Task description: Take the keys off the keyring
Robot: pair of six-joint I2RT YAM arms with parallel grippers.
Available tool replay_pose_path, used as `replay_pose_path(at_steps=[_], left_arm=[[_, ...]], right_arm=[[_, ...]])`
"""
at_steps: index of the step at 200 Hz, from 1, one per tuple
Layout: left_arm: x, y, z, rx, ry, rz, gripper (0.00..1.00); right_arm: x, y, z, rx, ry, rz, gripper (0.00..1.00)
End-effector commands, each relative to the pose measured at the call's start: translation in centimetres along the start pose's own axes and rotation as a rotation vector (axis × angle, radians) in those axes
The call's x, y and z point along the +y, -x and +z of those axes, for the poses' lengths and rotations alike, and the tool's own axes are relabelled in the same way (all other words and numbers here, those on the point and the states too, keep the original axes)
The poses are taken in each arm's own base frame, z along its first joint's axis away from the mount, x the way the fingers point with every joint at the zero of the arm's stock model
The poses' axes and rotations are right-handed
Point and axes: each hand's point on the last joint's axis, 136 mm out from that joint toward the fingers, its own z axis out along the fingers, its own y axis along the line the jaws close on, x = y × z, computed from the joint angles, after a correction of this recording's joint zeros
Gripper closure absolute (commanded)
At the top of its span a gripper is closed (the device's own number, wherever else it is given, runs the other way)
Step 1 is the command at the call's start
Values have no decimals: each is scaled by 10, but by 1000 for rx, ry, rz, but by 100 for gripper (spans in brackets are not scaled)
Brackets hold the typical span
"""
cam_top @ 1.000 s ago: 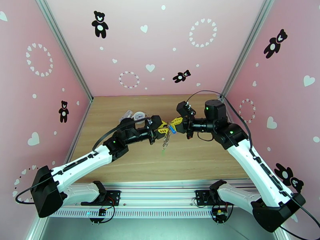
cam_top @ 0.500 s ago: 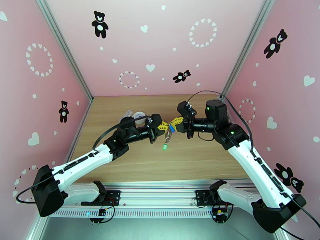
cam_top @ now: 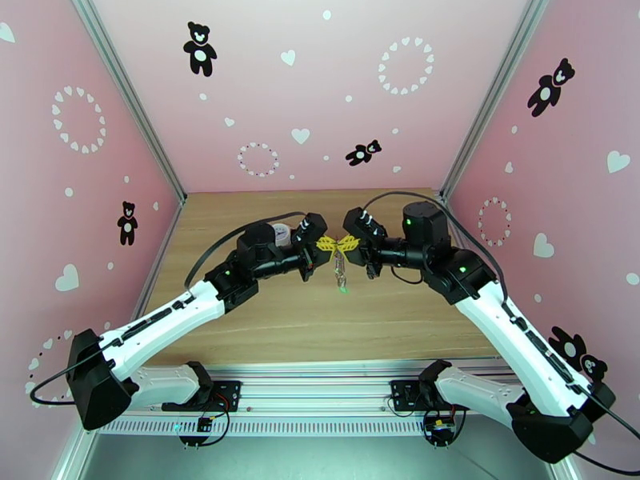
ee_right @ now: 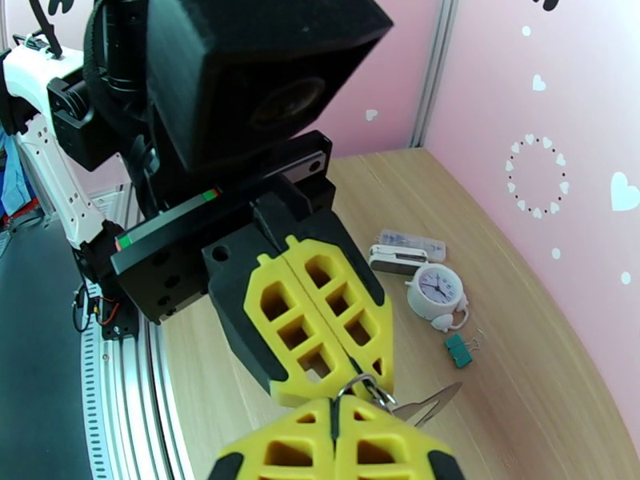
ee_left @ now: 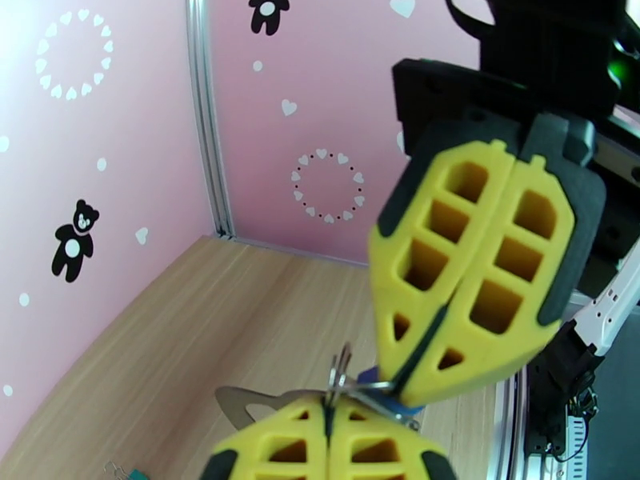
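Yellow left claw (cam_top: 324, 244) has just pinched the keyring (cam_top: 340, 270), tip-to-tip with the right claw (cam_top: 350, 242) also clamping it, seemingly ready to work the keys (cam_top: 342, 290) free.

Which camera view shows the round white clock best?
The right wrist view. There the white clock sits in full view on the table, dial and hands plain, near a teal binder clip. In the top external view the clock is small and partly hidden behind the left arm.
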Motion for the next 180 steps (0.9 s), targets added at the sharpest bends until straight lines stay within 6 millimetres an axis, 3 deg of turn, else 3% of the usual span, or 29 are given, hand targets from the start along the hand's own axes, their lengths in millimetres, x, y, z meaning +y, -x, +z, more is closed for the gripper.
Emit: replay_pose_path(at_steps=[1, 27, 64, 109, 180], left_arm=[[7, 28, -3, -61, 50, -7, 100], [7, 23, -5, -64, 55, -8, 92], [8, 20, -17, -76, 84, -49, 70], [5, 11, -33, -112, 104, -52, 65], [2, 7, -25, -154, 66, 44, 62]], right_arm=[[0, -5, 0, 25, -9, 10, 100], [-8, 0, -3, -19, -33, 40, 100], [-18, 3, -1, -34, -28, 108, 100], [-22, 0, 3, -40, -9, 147, 100], [-24, 1, 6, -93, 30, 196, 100]])
